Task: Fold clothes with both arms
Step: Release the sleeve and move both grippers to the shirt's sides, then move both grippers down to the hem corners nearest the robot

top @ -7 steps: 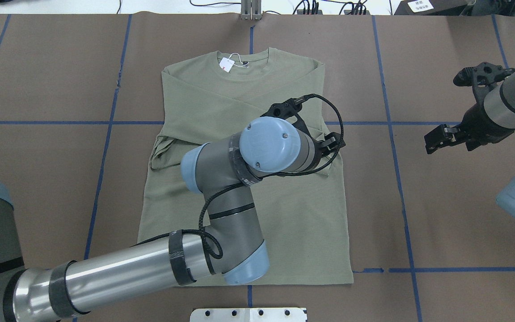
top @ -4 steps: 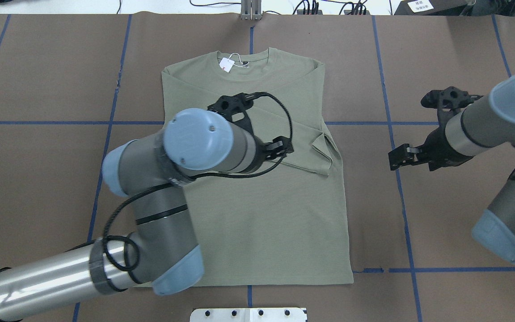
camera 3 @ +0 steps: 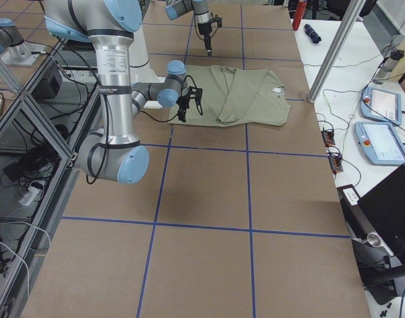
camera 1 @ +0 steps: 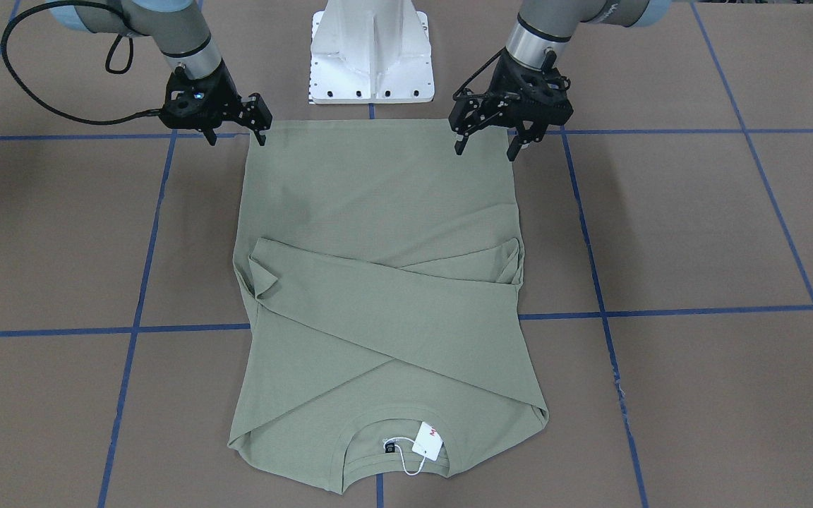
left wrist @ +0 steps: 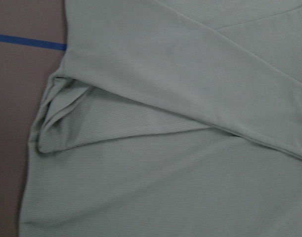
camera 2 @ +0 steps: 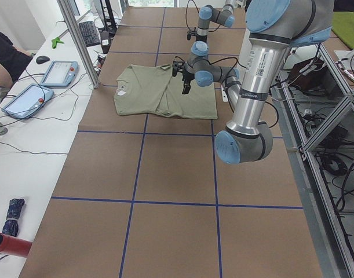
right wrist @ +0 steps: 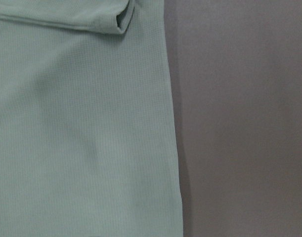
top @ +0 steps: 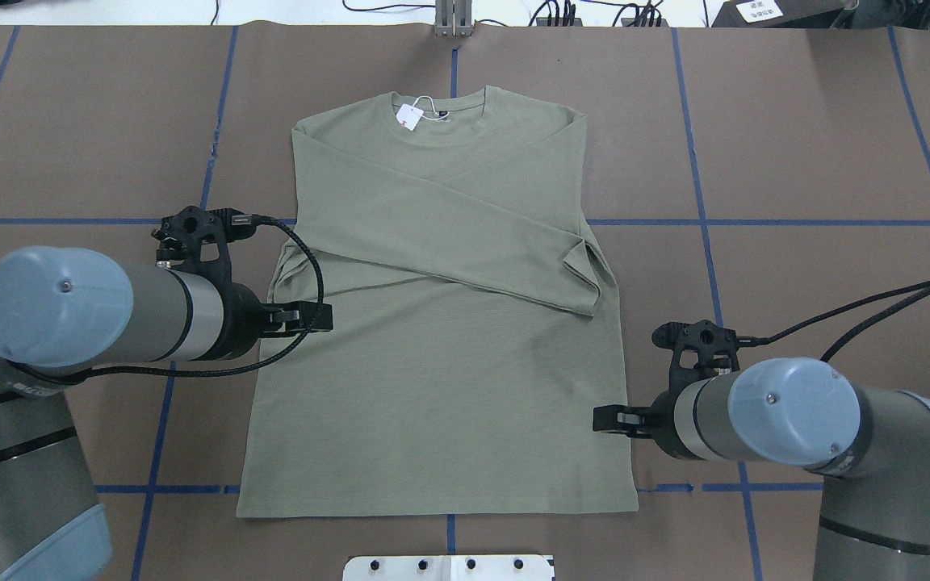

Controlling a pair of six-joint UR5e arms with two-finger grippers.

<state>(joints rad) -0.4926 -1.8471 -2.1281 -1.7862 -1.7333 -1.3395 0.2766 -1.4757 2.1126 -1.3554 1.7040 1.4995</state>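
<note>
Both arms have shifted a lot in half a second. The left arm [top: 110, 319] was stretched over the chest of the shirt [top: 433, 387] and has pulled back, so the left hand [camera 1: 484, 150] now hangs at the shirt's left edge. The right arm [top: 764, 424] has swung in from out wide, so the right hand [camera 1: 237, 140] is at the right edge, nearer the hem. Shirt itself hasn't budged.

Both hands are spread wide with nothing between the fingers. As far as I can tell neither one touches the fabric; the front view shows them up off the table [top: 796, 161].

So the shirt lies flat between the 2 hands, sage green, fine ribbed knit. The collar [top: 441, 109] is on the far side of both hands, away from the robot, with a white hang tag [top: 409, 118] on a string lying on it. The 2 long sleeves [top: 449, 226] are folded in across the chest and cross each other. 1 cuff [top: 582, 282] ends a bit beyond the right hand, at the right edge, slightly curled over. Right by the left hand the other sleeve bunches into a small loose fold [left wrist: 57, 123] at the side seam. From the sleeves down to the hem the body is smooth, and the hem runs straight. Blue tape lines [top: 756, 222] cross the brown table.
</note>
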